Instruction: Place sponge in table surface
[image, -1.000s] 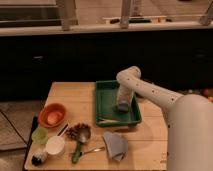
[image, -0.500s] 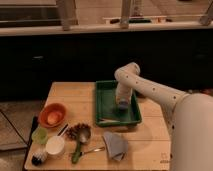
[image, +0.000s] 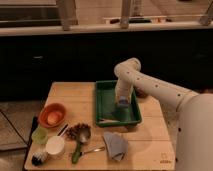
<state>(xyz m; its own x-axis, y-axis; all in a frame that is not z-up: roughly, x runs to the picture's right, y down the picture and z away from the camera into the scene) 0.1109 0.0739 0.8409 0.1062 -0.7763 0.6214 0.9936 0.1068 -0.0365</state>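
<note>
**Sponge at the tray, bare wood nearby**

Camera view: the gripper (image: 122, 100) hangs over the right half of the green tray (image: 98, 106). The sponge (image: 123, 104) sits right at its tip, at about 3 o'clock from the tray's middle. It is gripped. To do this step well, I judge: lift the sponge clear of the tray's wall, carry it toward 5 o'clock to open surface (image: 150, 140), keep off the folded cloth (image: 116, 145), and lower it flat before letting go.
</note>
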